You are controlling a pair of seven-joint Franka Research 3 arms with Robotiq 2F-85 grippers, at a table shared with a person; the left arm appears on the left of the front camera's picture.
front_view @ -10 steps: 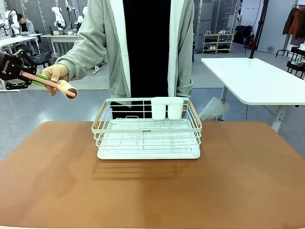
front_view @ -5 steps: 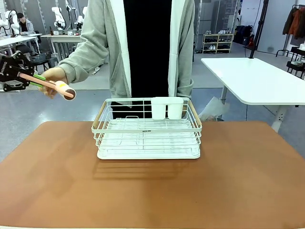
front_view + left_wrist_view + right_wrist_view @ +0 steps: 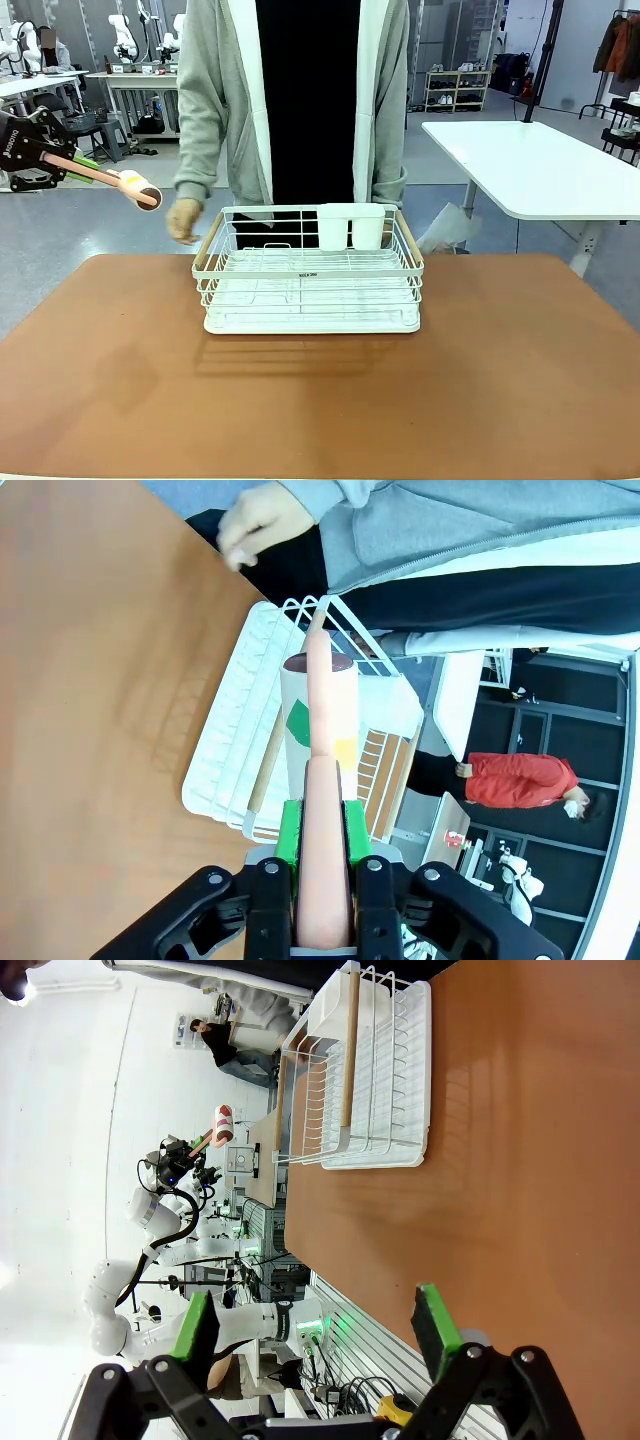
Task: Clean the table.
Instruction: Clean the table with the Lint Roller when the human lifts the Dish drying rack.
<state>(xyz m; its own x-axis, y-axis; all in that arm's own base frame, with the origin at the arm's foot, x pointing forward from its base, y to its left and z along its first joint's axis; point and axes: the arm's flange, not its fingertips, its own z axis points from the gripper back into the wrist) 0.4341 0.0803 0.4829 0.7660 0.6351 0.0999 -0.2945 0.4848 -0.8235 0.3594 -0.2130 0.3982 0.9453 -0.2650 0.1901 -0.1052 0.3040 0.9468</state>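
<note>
**One lint roller gripped near the far-left corner of the brown surface**

The robot's left hand is clamped tight on the roller's pinkish handle. In the wrist view of that left hand, the green pads press on either side of the handle. The handle runs straight out between the fingers to the white roll of the lint roller, which carries a green mark and a yellow one. From the front, hand and roller hang in the air up by the far-left corner. The roll end points toward the middle and tilts a little downward. Whether it is over the top or just past its edge cannot be told.

The right hand stands wide open, with nothing between its green pads, above the surface.

The surface is reddish-brown and matte, with rounded corners. A white wire rack stands on it at the middle of the far edge. The rack has a wooden handle at each end and a white cup holder on its far side.

A person in a grey hooded jacket stands at the far edge behind the rack. The person's hand hangs just beyond the rack's far-left corner, apart from the roller. A white-topped table stands past the far-right corner.
</note>
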